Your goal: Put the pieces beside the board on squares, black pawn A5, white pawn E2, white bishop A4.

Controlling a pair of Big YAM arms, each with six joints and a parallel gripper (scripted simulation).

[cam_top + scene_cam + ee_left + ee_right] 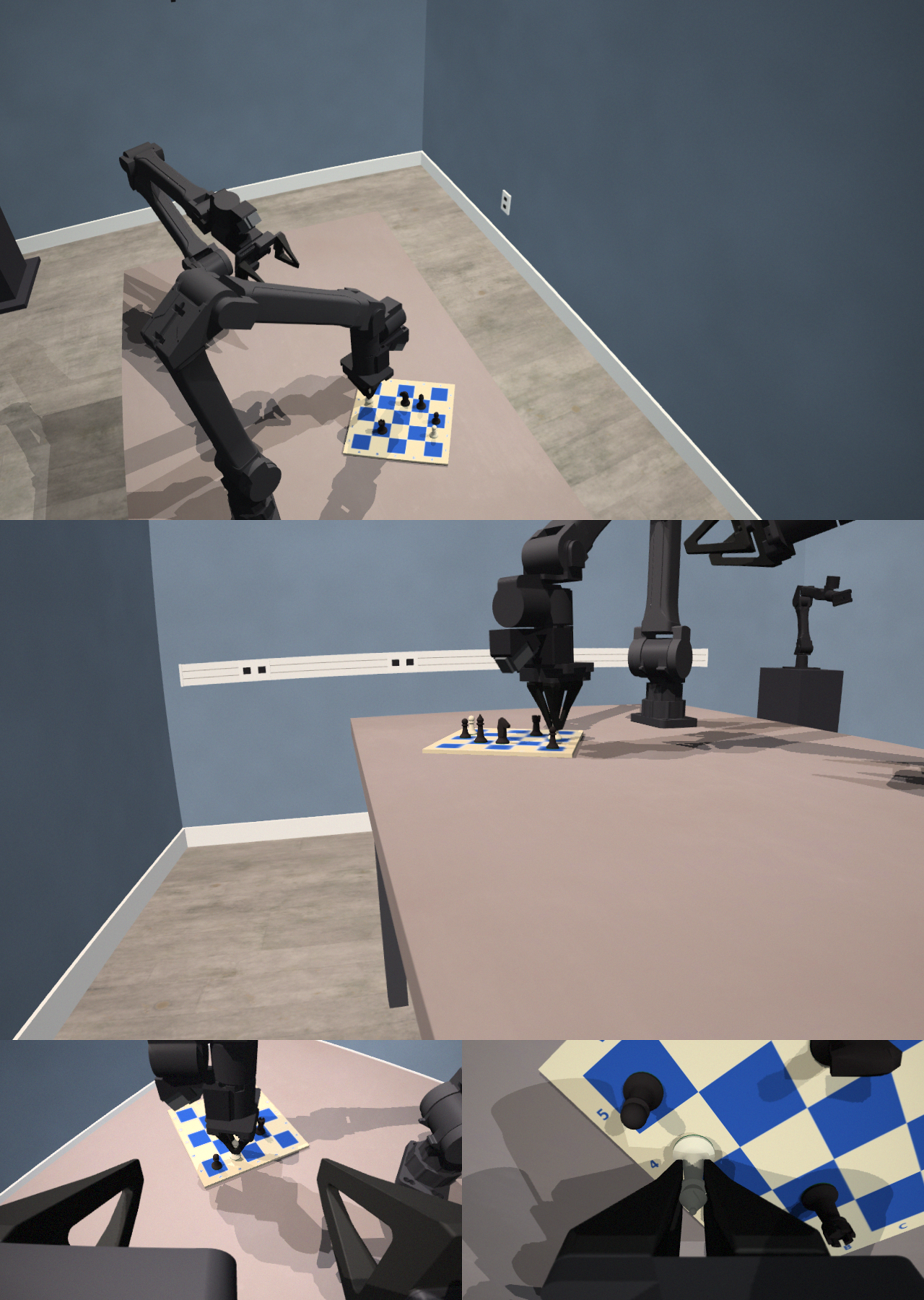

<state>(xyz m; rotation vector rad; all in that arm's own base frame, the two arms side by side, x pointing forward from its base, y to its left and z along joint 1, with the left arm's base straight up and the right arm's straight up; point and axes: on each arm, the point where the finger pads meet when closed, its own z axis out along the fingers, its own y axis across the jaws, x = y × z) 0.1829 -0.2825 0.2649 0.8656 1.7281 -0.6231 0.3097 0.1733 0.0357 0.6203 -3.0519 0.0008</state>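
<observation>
Right wrist cam, ctr: R gripper (369, 393) (556, 726) (235, 1151) (693, 1160) pinching white bishop (369, 401) (558, 735) (235, 1156) (693, 1147) upright at A4.
Prob. so base seats flat; contact unclear. L gripper (279, 272) (697, 552) (230, 1164) open.

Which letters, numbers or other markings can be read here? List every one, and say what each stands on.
"5": board's edge
"4": same edge
"B": edge, near the black rook
"C": same edge
Other edge marks: too small, blurred or cut off.
</observation>
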